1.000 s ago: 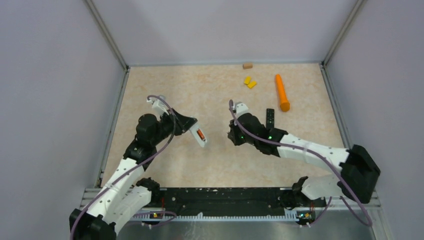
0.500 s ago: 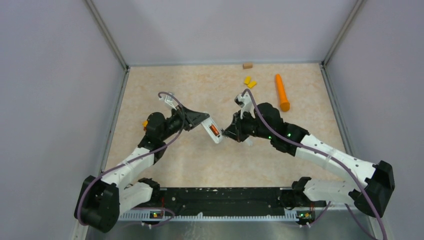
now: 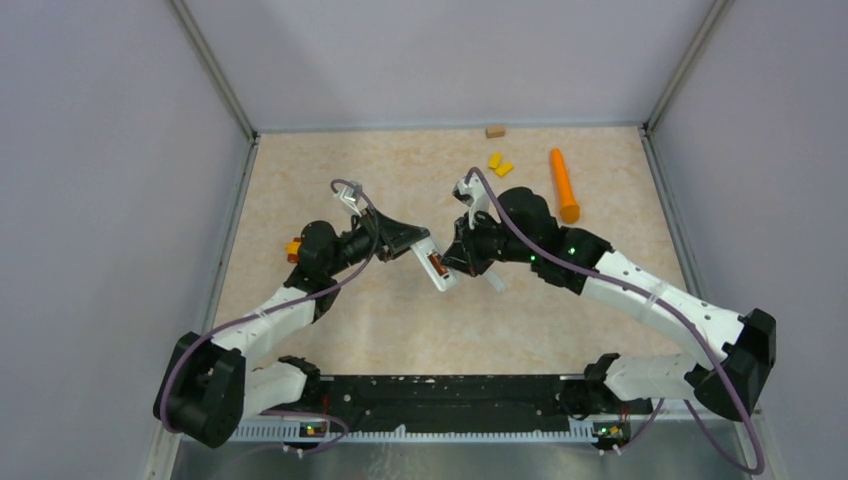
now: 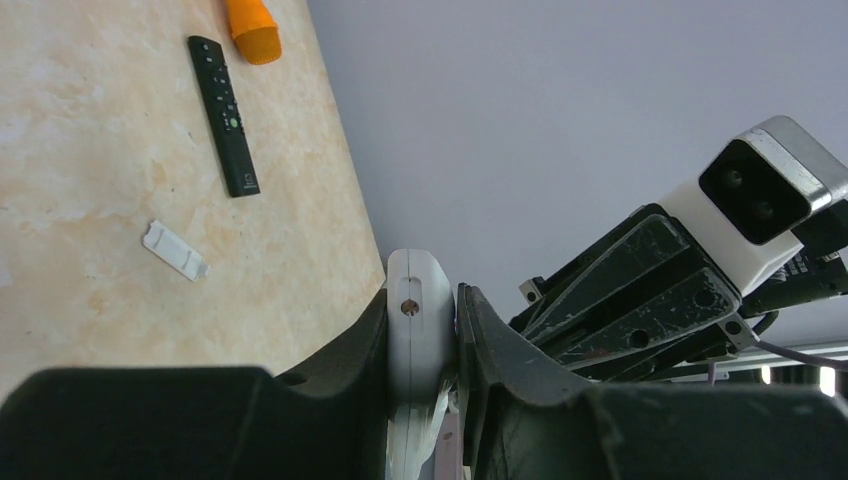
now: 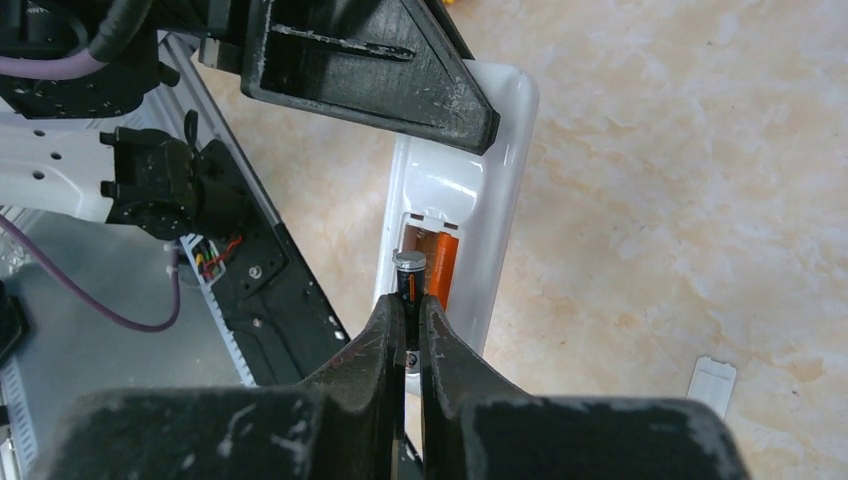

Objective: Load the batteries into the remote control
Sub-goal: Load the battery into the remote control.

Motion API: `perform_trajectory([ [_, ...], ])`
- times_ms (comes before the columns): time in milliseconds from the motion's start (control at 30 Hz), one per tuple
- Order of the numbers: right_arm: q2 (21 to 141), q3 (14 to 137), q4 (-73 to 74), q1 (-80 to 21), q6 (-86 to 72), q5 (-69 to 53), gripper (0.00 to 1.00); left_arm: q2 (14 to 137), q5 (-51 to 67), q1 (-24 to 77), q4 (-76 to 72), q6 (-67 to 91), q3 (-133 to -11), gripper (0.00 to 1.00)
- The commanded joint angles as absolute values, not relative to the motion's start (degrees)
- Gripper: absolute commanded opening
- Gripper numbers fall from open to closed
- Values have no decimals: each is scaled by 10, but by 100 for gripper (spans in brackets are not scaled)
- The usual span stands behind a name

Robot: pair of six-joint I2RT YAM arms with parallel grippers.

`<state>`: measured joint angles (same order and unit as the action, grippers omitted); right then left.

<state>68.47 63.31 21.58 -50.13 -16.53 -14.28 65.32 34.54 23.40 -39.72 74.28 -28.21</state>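
Observation:
My left gripper (image 3: 412, 243) is shut on a white remote control (image 3: 437, 269) and holds it above the table; it also shows edge-on in the left wrist view (image 4: 420, 325). Its open battery bay holds an orange-red battery (image 5: 445, 265). My right gripper (image 5: 411, 300) is shut on a dark battery (image 5: 407, 277), whose silver tip sits at the bay, beside the orange-red one. In the top view the right gripper (image 3: 452, 259) meets the remote from the right. The other batteries are out of view.
A black remote (image 4: 224, 113) and a white battery cover (image 4: 174, 249) lie on the table; the cover also shows in the right wrist view (image 5: 712, 384). A long orange cylinder (image 3: 564, 184), two yellow blocks (image 3: 499, 164) and a tan block (image 3: 495, 131) lie at the back.
Both arms have come together at mid-table. The left gripper carried the white remote rightward; the right gripper swung in with the dark battery until its tip reached the remote's bay.

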Motion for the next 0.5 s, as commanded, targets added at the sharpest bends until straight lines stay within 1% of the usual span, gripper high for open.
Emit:
perform_trajectory([
  [0, 699, 685, 259, -504, -148, -154, 2, 653, 362, 236, -457, 764, -306, 0],
  [267, 725, 705, 283, -505, -151, -157, 3, 655, 361, 236, -463, 771, -303, 0],
  [467, 740, 717, 292, -506, -159, -164, 8, 654, 356, 236, -469, 778, -304, 0],
])
